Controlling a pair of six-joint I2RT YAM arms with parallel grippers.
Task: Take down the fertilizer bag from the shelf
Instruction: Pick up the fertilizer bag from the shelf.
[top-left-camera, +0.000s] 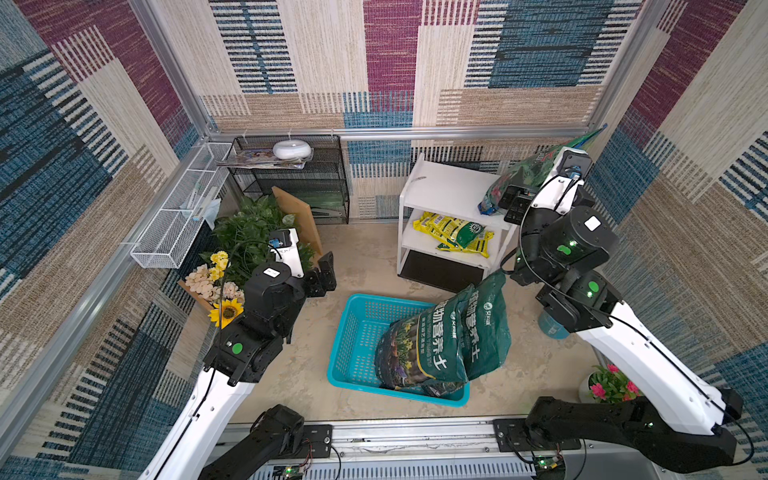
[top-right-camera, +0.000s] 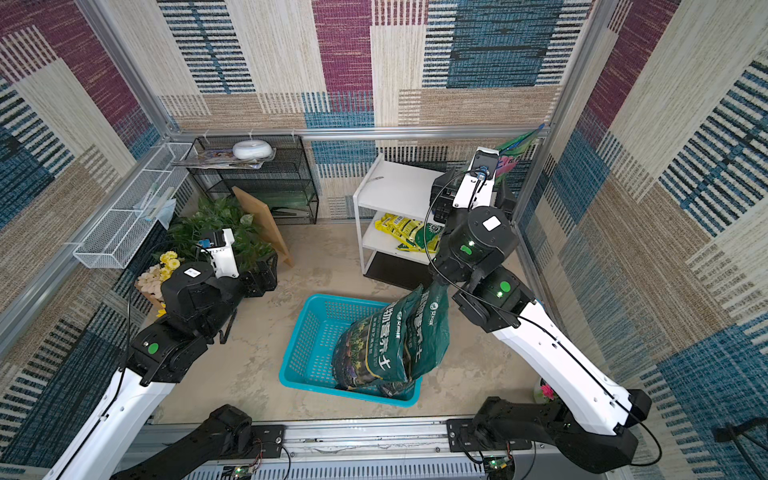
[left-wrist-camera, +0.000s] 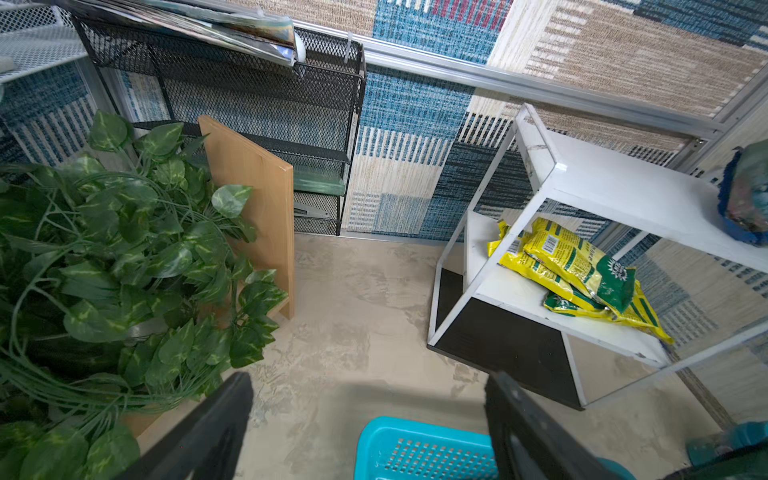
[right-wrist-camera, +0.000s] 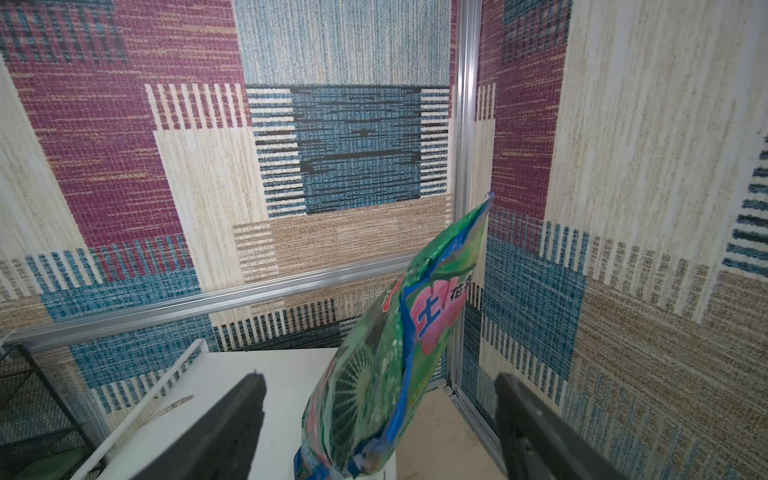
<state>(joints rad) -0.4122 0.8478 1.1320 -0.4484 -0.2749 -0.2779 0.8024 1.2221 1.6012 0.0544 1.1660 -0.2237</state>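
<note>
Left wrist view – the left gripper is hovering with its fingers spread wide and nothing between them. It is hanging over the floor between the leafy artificial plant and the teal basket. In a top view the basket is holding dark green soil bags. Farther right, the shelf is carrying yellow packets on its lower board. The fertilizer bag is standing tilted at the right end of the top board — the right gripper is straddling it, fingers released, a gap showing on each side.
</note>
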